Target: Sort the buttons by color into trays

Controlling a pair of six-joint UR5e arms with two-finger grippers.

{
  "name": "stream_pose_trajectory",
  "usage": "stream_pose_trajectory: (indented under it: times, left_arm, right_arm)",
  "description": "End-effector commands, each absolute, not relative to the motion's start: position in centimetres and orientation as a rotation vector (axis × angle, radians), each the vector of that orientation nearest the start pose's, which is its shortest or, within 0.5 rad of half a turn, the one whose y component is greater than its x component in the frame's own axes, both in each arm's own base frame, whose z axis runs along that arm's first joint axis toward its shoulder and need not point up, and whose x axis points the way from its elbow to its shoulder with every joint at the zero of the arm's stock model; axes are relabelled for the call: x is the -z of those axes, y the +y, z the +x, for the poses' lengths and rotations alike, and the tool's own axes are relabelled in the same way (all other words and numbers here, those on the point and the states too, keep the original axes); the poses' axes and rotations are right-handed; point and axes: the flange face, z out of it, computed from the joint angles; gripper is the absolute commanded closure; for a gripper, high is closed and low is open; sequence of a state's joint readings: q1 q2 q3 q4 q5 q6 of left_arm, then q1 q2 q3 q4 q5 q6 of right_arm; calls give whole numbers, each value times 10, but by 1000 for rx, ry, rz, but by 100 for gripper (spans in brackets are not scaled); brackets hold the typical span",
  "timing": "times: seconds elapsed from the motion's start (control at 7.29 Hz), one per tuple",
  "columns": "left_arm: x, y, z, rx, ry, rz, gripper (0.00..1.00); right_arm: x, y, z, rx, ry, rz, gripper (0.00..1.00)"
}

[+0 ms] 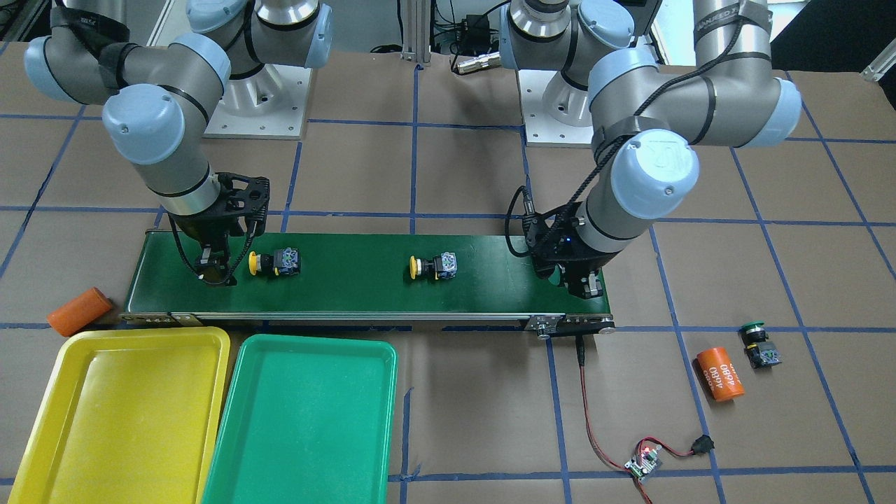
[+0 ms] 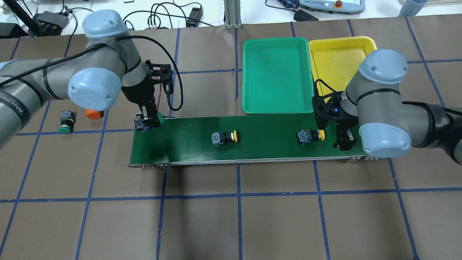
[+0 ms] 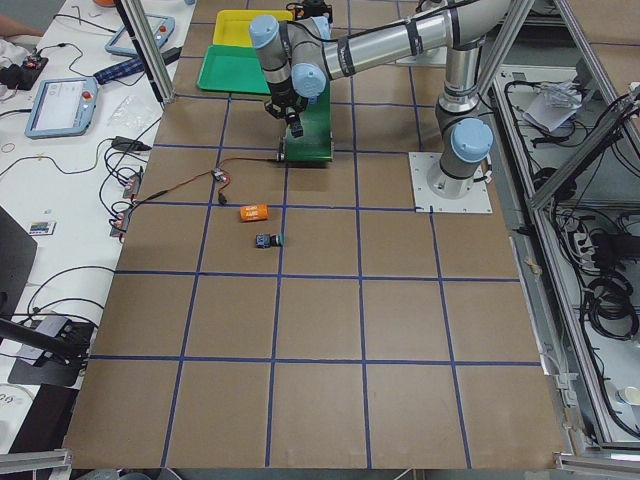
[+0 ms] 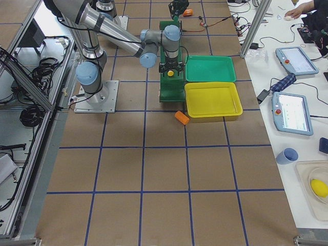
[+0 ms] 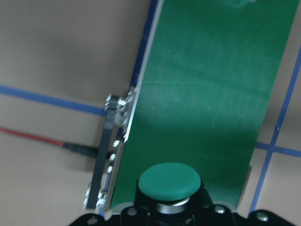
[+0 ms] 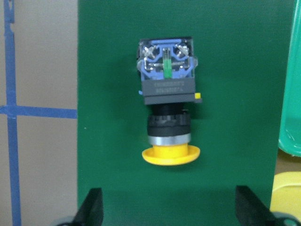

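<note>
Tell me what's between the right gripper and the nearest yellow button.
Nothing but bare belt separates the right gripper from that yellow button, per the right wrist view.

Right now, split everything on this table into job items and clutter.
For the job:
held green button
loose green button
mid-belt yellow button
tray-end yellow button
green tray
yellow tray

Just lying about:
orange cylinder marked 4680
second orange cylinder
wired circuit board
</note>
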State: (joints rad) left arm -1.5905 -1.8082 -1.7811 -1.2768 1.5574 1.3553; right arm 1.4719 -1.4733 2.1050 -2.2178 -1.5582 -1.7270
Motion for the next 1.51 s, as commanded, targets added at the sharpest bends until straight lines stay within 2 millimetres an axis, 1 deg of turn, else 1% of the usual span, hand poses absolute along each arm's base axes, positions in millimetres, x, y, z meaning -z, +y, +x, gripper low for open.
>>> stream_pose_trajectory:
  times: [0.0,0.14,0.27,0.41,0.55,0.69,0.82,0.96,1.1,1.24,1.37]
  left_arm:
    - [-258,-513,-167,-241,2429,2105,100]
    - [-259,-513,-175,-238,2368,2103,100]
    - [-262,-506,-186,-239,2355,2104,1]
    - [-254,-490,-194,-256,2361,2104,0]
    - [-256,-494,-192,-212,2348,2085,0]
    - [-280,-502,-190,-172,2328,2065,0]
    - [-310,-515,-183,-165,2351,2050,0]
    - [-322,-542,-139,-214,2467,1969,0]
    - [-325,-566,-80,-128,2643,1853,0]
    - [-312,-580,-32,-74,2773,1780,0]
    - [-301,-588,8,-64,2814,1737,0]
  right_arm:
    - [-252,-467,94,24,2157,-2280,0]
    - [-251,-467,94,21,2156,-2278,0]
    - [-252,-467,94,25,2159,-2275,0]
    - [-250,-467,97,22,2154,-2277,1]
    - [-250,-467,101,20,2143,-2289,5]
    - [-249,-467,103,19,2137,-2290,6]
    - [-248,-467,103,15,2133,-2293,22]
    - [-249,-468,102,13,2130,-2300,41]
    - [-249,-468,102,13,2135,-2298,39]
    - [-251,-470,102,17,2139,-2299,38]
    - [-252,-470,102,21,2141,-2298,38]
